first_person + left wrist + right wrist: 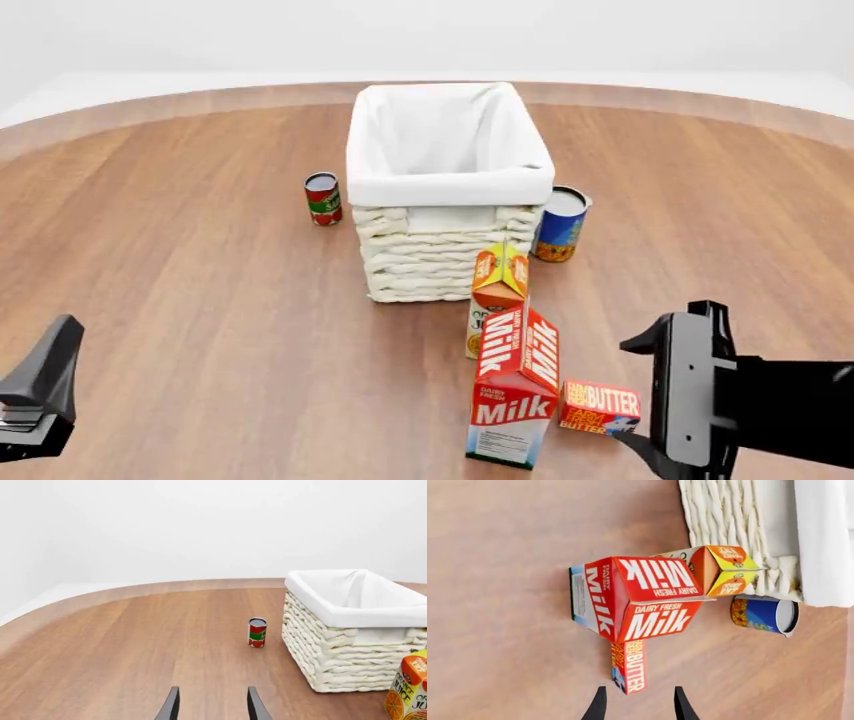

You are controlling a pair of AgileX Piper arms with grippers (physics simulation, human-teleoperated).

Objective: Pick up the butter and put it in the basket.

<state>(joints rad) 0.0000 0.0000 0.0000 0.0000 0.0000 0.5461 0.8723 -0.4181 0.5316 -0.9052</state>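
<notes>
A round-edged wooden table (200,260) under white walls carries the basket (447,190) at its middle. Well to the basket's near left, the left gripper (212,705) hangs low, fingers apart, over bare wood. To the basket's near right, next to the milk carton (515,400), the butter (598,406) lies flat, and the right gripper (639,702) hovers spread just beside it, seemingly not touching.
</notes>
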